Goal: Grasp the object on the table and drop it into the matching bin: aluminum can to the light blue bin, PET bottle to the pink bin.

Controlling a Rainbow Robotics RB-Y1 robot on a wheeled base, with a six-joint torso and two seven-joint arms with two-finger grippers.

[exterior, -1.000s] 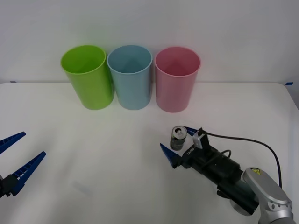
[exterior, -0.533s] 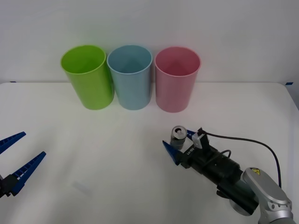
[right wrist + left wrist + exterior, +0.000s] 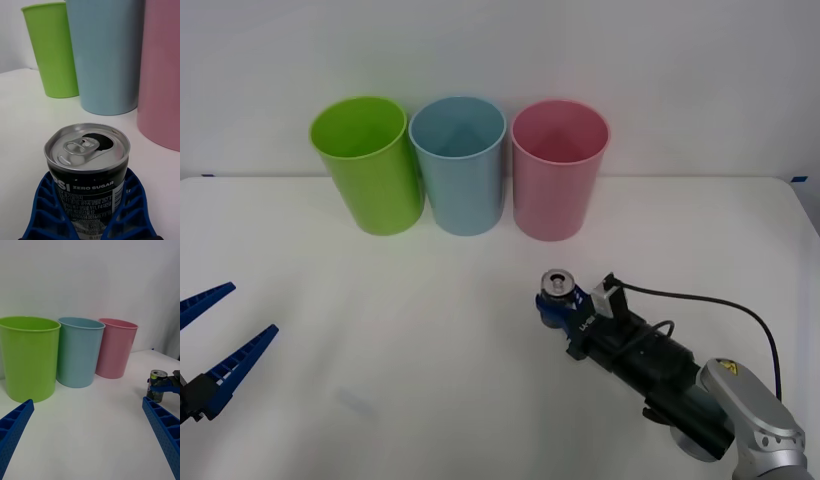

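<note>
The right gripper (image 3: pixel 558 302) squeezes the upright aluminum can (image 3: pixel 557 288); the light blue bin (image 3: pixel 459 165) waits at eleven o'clock.

The front camera looks forward and down from above the arms, taking in the whole white table (image 3: pixel 430 330) with the wall behind it. The right wrist camera sits low and very near the can (image 3: pixel 88 165), facing the far row of bins. The left wrist camera is higher and well back on the left, facing far and right across the table. All three views share the green bin (image 3: pixel 28 356), the light blue bin (image 3: pixel 458 165), the pink bin (image 3: pixel 560 180) and, probably, the same can.
</note>
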